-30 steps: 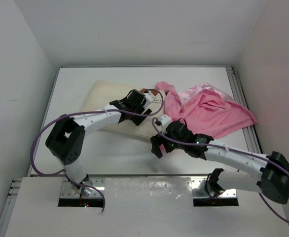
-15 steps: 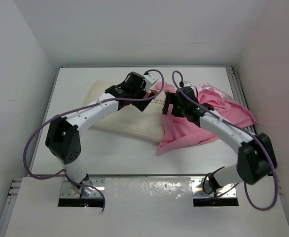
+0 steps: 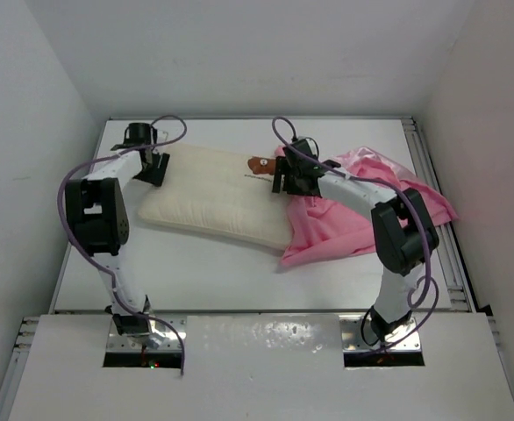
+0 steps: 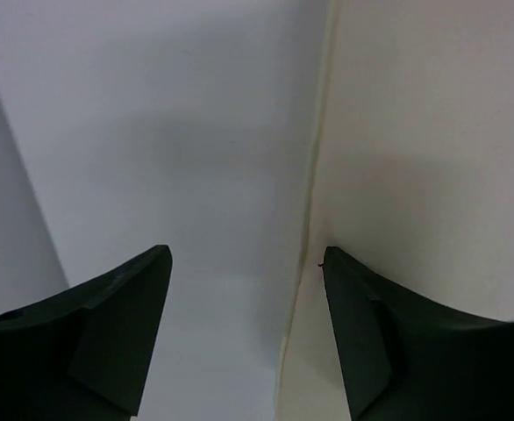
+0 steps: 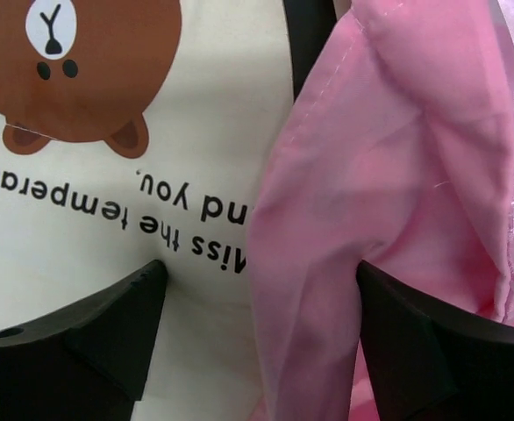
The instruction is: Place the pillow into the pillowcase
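Pink pillowcase (image 3: pixel 353 219) is lying crumpled against the right end of the cream pillow (image 3: pixel 209 197). Only the wrist views are showing both claws spread, neither gripping: right gripper (image 5: pixel 259 270) straddling the pink hem beside the bear print (image 5: pixel 82 61), left gripper (image 4: pixel 246 254) straddling the pillow's edge.

Overhead view looks down on whole tabletop (image 3: pixel 206 263); both wrist views sit close against the pillow (image 3: pixel 213 191) (opposite ends).

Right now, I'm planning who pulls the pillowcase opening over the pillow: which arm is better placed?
Right. The right gripper hangs open over the pillowcase edge, where it meets the printed end of the pillow. The left gripper sits open at the pillow's far corner, away from the pink fabric.
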